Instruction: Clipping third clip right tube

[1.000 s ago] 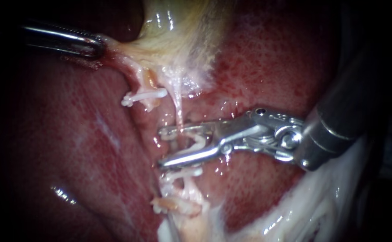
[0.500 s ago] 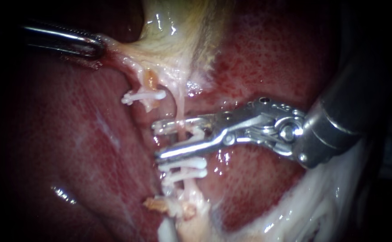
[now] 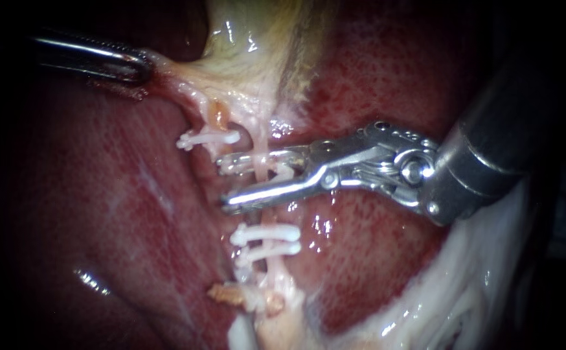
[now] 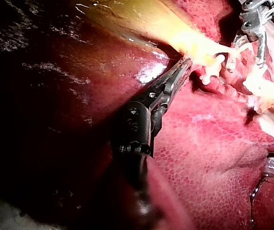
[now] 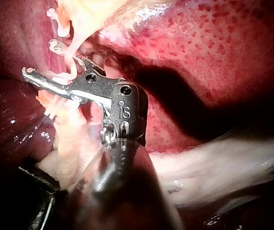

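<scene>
The liver (image 3: 101,214) fills the field, and the gallbladder (image 3: 257,45) hangs at its upper edge. The left instrument (image 3: 134,65) has its pincer closed on the gallbladder's lower edge and draws it away from the tubes. That pull looks worth keeping even, so the right tube stays taut.

The right instrument (image 3: 225,185) reaches across with its pincer open. A gap shows between its two halves, with what looks like a white clip seated deep inside.

The right tube (image 3: 259,139) runs down from the gallbladder and passes through that gap. It lies just beside the left tube, which is already cut through, its upper stump carrying one clip (image 3: 208,138).

Two clips (image 3: 267,241) already sit on the right tube just below the pincer, close together.

To close well, the pincer should probably sit square across the tube. Both tips should pass beyond the tube, and no liver should be caught. It should stay clear of the pair below, leaving bare tube between for a cut.
</scene>
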Controlling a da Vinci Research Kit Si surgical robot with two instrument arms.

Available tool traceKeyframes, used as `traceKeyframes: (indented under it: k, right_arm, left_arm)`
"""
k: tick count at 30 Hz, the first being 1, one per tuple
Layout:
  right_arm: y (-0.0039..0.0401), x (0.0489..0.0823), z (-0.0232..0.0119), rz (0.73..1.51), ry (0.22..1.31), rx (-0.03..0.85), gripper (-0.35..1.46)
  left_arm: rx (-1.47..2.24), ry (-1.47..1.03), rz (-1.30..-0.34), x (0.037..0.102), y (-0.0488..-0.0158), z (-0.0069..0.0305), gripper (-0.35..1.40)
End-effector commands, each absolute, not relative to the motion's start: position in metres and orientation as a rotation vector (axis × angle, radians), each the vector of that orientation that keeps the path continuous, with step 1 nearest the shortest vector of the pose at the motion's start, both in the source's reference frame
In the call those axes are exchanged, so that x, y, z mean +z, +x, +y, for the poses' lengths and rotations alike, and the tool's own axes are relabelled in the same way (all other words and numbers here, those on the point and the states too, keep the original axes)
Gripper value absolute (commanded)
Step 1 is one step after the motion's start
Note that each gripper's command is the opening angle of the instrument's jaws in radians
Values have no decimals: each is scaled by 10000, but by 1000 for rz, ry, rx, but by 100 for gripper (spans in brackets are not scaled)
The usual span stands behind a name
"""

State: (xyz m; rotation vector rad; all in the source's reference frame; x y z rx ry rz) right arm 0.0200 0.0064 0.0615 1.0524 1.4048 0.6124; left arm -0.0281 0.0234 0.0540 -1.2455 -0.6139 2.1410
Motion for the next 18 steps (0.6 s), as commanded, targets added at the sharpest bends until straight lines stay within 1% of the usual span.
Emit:
traceKeyframes:
  k: [1, 7, 9, 10, 11, 12, 18]
  right_arm:
    - [198, 615, 64, 1404, 1052, 612, 28]
    - [197, 614, 65, 1405, 1053, 612, 10]
    - [196, 614, 65, 1405, 1054, 612, -5]
    - [196, 613, 65, 1405, 1052, 614, -15]
    - [195, 613, 65, 1405, 1052, 613, -30]
    - [194, 613, 65, 1405, 1053, 614, -35]
    - [193, 610, 67, 1383, 1083, 616, -35]
  left_arm:
    - [2141, -1246, -614, 540, -281, 234, -35]
    - [2141, -1246, -614, 540, -281, 234, -35]
    - [2141, -1246, -614, 540, -281, 234, -35]
    - [2141, -1246, -614, 540, -281, 234, -35]
    - [2141, -1246, -614, 540, -281, 234, -35]
    - [2141, -1246, -614, 540, -281, 234, -35]
    - [2141, -1246, -614, 540, -282, 234, -35]
